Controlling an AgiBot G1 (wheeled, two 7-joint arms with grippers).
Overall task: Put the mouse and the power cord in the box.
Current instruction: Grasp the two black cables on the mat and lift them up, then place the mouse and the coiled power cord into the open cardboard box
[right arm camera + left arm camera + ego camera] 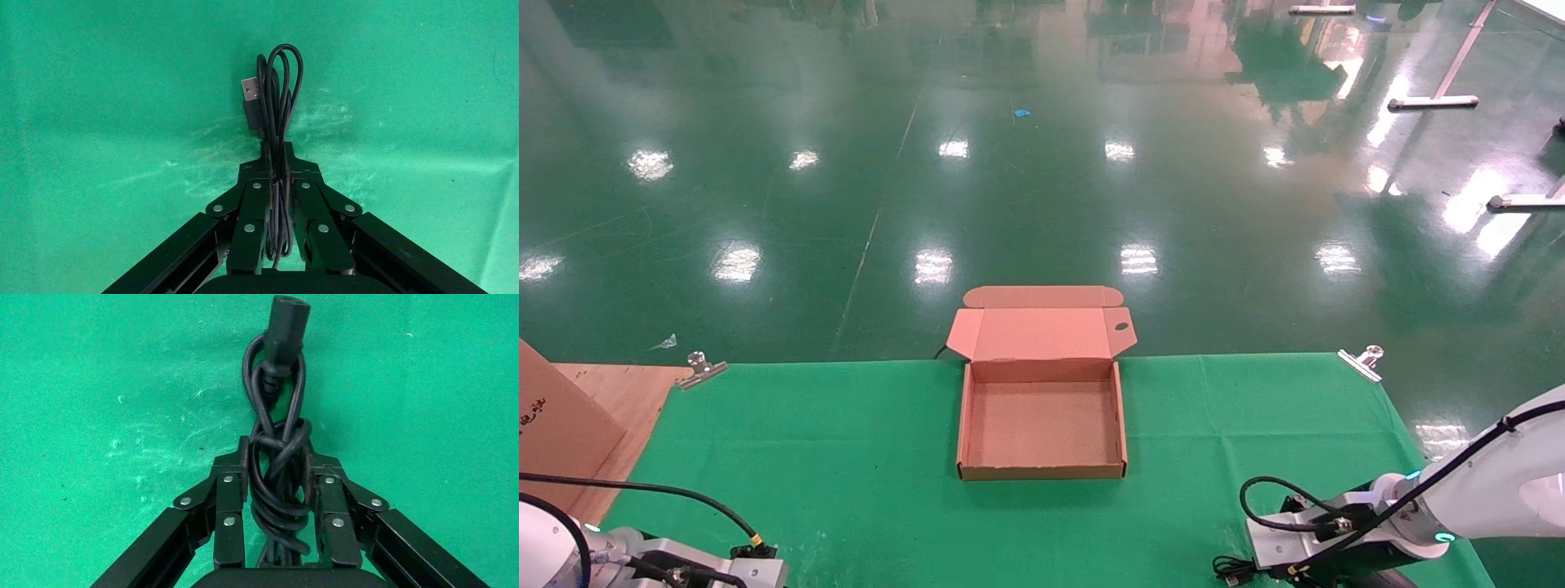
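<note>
No legible brand or label; dark marks on the carton (552, 425) at left can't be read. Box (1042, 425) open mid-cloth (846, 457), lid back. Left gripper (278, 471) clamps the cord (278, 447) bundle, plug end protruding. Right gripper (278, 165) pinches a thin looped cable (278, 98) (USB plug showing). Mouse body hidden. Both wrists cut off at the near edge in the head view.

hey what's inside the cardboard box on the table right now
Nothing: the box lies open with its bare brown floor showing. Only a thin strip behind its near wall is hidden from the head view.
</note>
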